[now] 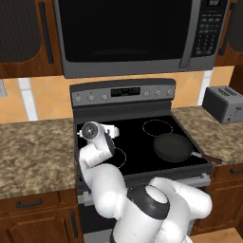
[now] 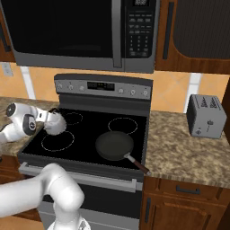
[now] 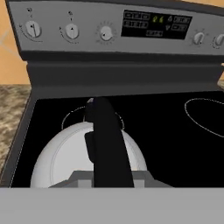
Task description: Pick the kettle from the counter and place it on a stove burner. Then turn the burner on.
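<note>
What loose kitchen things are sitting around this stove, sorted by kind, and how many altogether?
Kettles: 1, the pale kettle over the cooktop's left side, at the gripper.
Frying pans: 1, the black frying pan on the cooktop.
Toasters: 1, the grey toaster on the right counter.
Total: 3
</note>
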